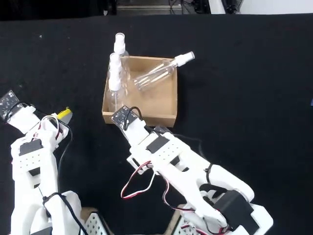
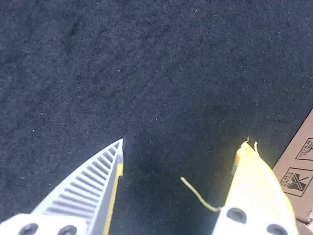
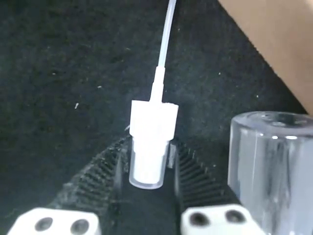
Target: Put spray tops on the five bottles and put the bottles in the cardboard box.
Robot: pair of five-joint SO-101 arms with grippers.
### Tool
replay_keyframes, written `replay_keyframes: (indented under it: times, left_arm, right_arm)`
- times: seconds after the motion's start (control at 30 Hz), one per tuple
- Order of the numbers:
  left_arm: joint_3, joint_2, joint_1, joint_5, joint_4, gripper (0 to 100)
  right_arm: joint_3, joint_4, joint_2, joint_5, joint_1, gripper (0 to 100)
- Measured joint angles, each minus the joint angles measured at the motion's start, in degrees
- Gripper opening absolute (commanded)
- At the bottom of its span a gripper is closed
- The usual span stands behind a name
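Mid capping step. Clamping spray top in right gripper, tube outward. Left gripper spread, empty. Next: aim tube into bottle just beside.

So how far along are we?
Done: a lying bottle and three upright bottles at the cardboard box, all topped. In hand: right hand grips a spray top beside a clear container; left hand open. Left: that top's bottle.
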Motion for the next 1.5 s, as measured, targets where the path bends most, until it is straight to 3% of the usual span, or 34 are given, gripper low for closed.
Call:
replay_keyframes:
  times: [0.23,0.53,0.8,1.2,1.5]
  left_arm:
    - [0.0,0.0,0.0,0.0,0.0,34]
    - [0.0,0.0,0.0,0.0,0.0,34]
    - [0.0,0.0,0.0,0.0,0.0,34]
    - [0.0,0.0,0.0,0.0,0.0,34]
    - [0.0,0.0,0.0,0.0,0.0,34]
  right_arm:
    - [-0.1,4.7,-0.1,4.0,0.0,4.1]
    - [-0.1,18.7,-12.0,9.8,0.0,3.6]
    - [-0.1,32.4,-18.9,22.7,1.6,3.6]
    - [-16.6,51.8,-19.4,53.9,34.3,3.6]
    - [-25.0,54.9,-19.5,67.1,61.2,3.6]
